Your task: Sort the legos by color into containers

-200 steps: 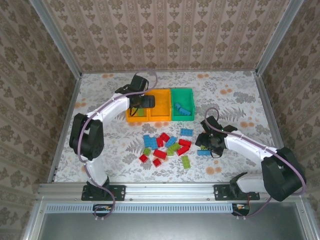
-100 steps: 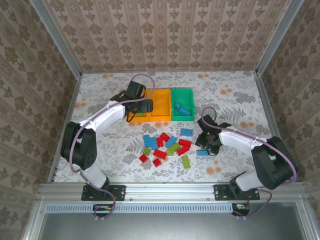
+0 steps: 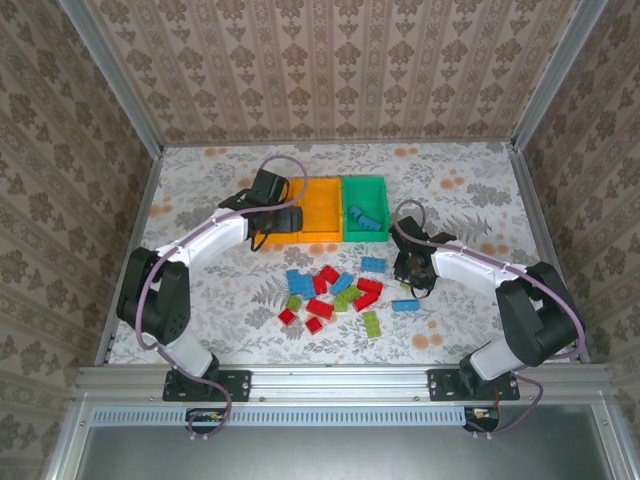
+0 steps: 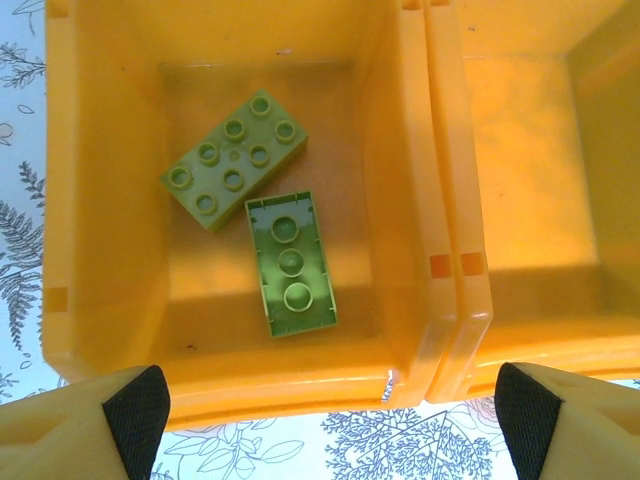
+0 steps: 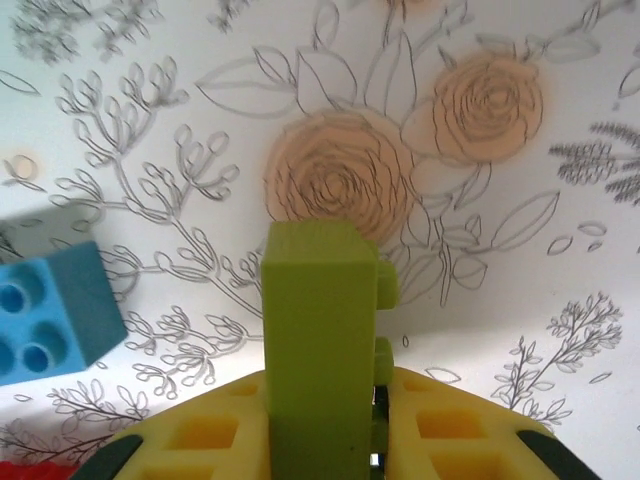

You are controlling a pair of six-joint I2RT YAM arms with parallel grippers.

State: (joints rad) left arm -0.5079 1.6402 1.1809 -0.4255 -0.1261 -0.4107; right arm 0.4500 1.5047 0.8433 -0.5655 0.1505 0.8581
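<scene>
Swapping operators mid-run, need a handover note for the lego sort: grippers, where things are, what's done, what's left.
Left gripper: open, holding nothing, over the left orange bin.
Right gripper: shut on a lime green brick, above the table.
Bins: left orange bin holds two lime bricks; middle orange bin shows no bricks; green bin holds light blue bricks.
Done: a few lime and blue sorted, no red.
Left: bin the held brick, likely with the lime ones, then the mixed pile at table centre.
</scene>
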